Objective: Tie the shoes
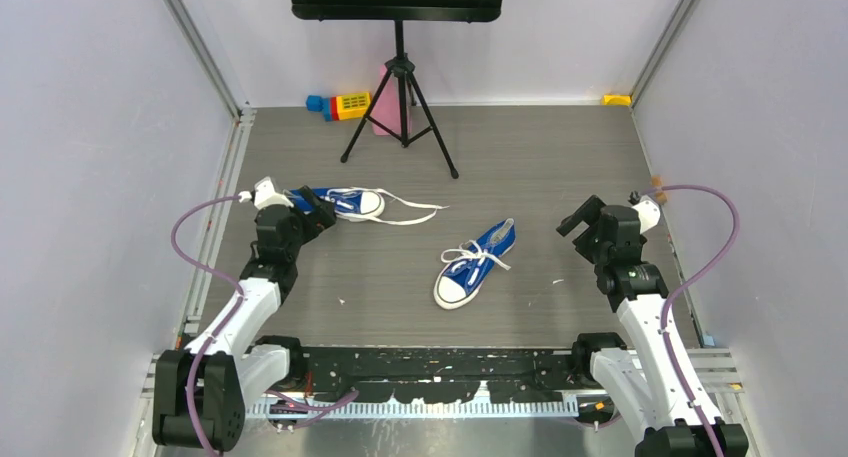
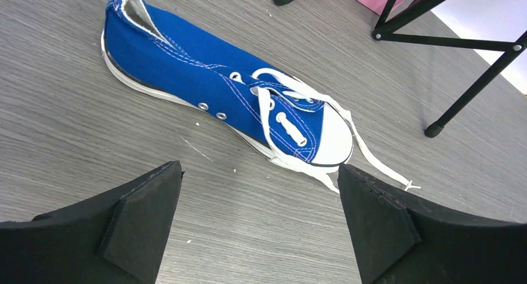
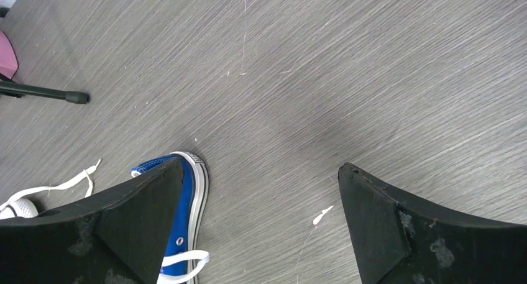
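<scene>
Bench (image 1: pixel 520 307), near edge: both arm bases.

Right hand (image 1: pixel 583 217): fingers apart, empty, hovering toward the right edge near the heel of the centre sneaker (image 1: pixel 473 267). That sneaker lies mid-bench, toe toward the near edge. Cannot tell whether it is knotted.

Left hand (image 1: pixel 318 212): fingers apart, empty, at the heel end of the left sneaker (image 2: pixel 205 79) by the left edge. Its white laces (image 1: pixel 415 212) trail out untied.

Judgement: one hand is staged per shoe, spread wide to take a lace end.

Far edge: tripod stand (image 1: pixel 400 117).

The black metal tripod stand (image 1: pixel 400 72) blocks rear centre. A blue canvas sneaker (image 1: pixel 350 202) lies front-left of it; the grey wood-grain tabletop (image 1: pixel 560 157) to its right is open.
</scene>
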